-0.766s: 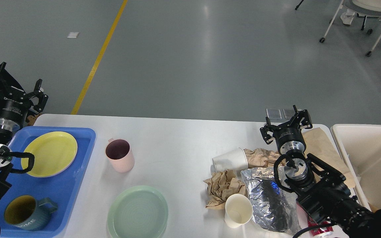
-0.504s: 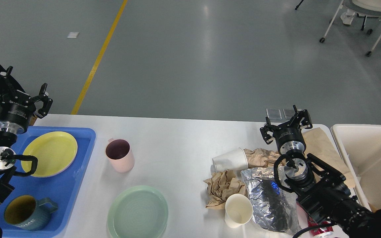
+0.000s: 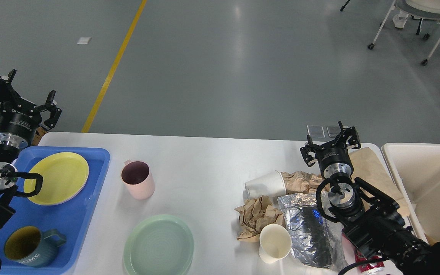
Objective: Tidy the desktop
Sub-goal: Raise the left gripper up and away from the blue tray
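Observation:
The white desktop [image 3: 204,164] holds a pink cup [image 3: 138,180], a green plate [image 3: 159,245], two white paper cups [image 3: 266,184] [image 3: 274,242], crumpled brown paper [image 3: 259,215], a foil bag [image 3: 311,229] and a flat brown paper bag [image 3: 369,164]. My left gripper [image 3: 23,95] is open and empty, raised above the far left corner beyond the blue tray [image 3: 71,214]. My right gripper [image 3: 330,141] is open and empty above the far right edge, over the brown paper.
The blue tray holds a yellow plate [image 3: 60,177] and a teal mug [image 3: 29,246]. A cream bin [image 3: 430,187] stands at the right of the table. A red can [image 3: 369,265] shows under my right arm. A wheeled chair [image 3: 414,23] stands far back.

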